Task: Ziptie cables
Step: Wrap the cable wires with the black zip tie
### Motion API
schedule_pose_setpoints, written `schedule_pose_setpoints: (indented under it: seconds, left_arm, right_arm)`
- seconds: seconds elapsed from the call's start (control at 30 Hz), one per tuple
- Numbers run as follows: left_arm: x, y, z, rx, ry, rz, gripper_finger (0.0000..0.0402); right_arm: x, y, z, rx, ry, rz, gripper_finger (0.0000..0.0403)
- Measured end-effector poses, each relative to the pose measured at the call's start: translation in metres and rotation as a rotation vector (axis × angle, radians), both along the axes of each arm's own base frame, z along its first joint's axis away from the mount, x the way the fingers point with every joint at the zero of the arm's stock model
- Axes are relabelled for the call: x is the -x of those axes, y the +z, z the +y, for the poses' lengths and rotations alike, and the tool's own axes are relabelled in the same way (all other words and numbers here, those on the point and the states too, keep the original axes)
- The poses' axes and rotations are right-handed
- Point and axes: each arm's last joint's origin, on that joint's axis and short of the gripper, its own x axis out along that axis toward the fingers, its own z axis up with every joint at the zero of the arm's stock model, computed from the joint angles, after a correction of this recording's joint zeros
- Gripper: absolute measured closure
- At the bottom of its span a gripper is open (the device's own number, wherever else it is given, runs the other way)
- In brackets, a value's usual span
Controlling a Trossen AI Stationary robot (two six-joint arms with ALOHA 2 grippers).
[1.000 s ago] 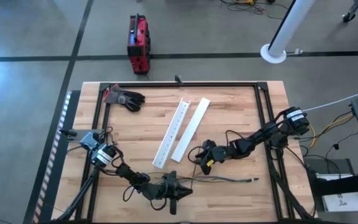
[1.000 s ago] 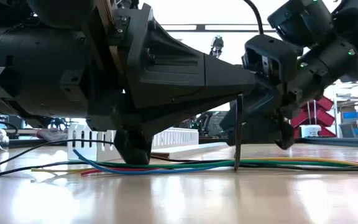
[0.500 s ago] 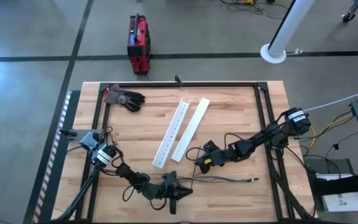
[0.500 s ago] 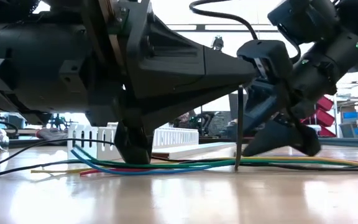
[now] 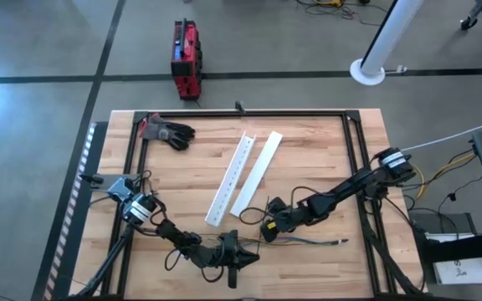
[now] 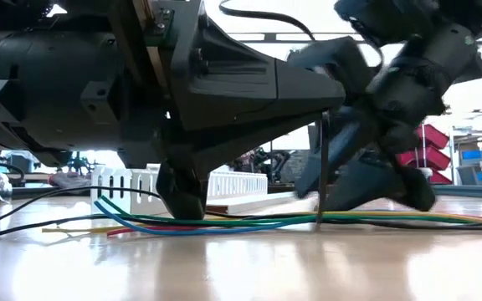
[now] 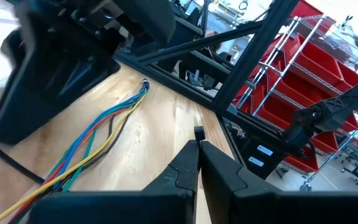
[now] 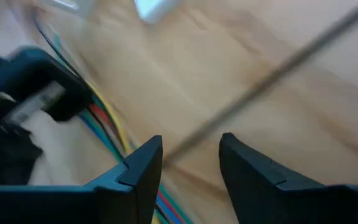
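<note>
Cables flat on table, lower centre-right of high view, bundle running roughly left-right, far tips ending around lower right of centre. In low view, same cables along the tabletop across mid-frame: blue, green, yellow, red, black strands, fanned apart at left end, bunched toward right.

Left gripper low at bottom centre of high view, sitting at left end of the bundle. Left wrist view: own fingers pressed together, tips meeting, a small dark piece at the tips; nothing else visibly clamped. Cables run beside it in that view, to upper left of the fingertips, tips pointing up-frame. Low view: left gripper fills left and centre of frame, lowest part down at the cables; a thin dark vertical strip stands from its nose to the bundle, bottom end at the wires.

Right gripper just above the bundle in high view, lower centre, arm stretching off to right edge of table. Right wrist view: fingers apart, clear gap between them, bare wood showing through, coloured cables to left of the gap, picture motion-blurred. Low view: right gripper blurred, right of centre, close to table surface behind the vertical strip.

Elsewhere on table: one white slotted strip and one plain white strip diagonal at centre, black glove upper left. Red toolbox on floor above table.
</note>
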Motion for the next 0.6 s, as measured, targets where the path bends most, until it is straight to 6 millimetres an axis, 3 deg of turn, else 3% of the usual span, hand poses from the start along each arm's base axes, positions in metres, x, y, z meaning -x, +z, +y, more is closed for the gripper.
schedule_pose_setpoints:
  seconds: [0.13,0.6]
  left_arm:
    - [0.0,0.0,0.0,-0.01,-0.004,0.003,0.0401]
    - [-0.001,0.0,0.0,-0.021,-0.016,0.004,0.0401]
  right_arm:
    - [-0.016,-0.008,0.006,-0.004,0.005,-0.021,0.0264]
    - [-0.052,0.006,0.007,0.119,0.087,-0.015,0.0287]
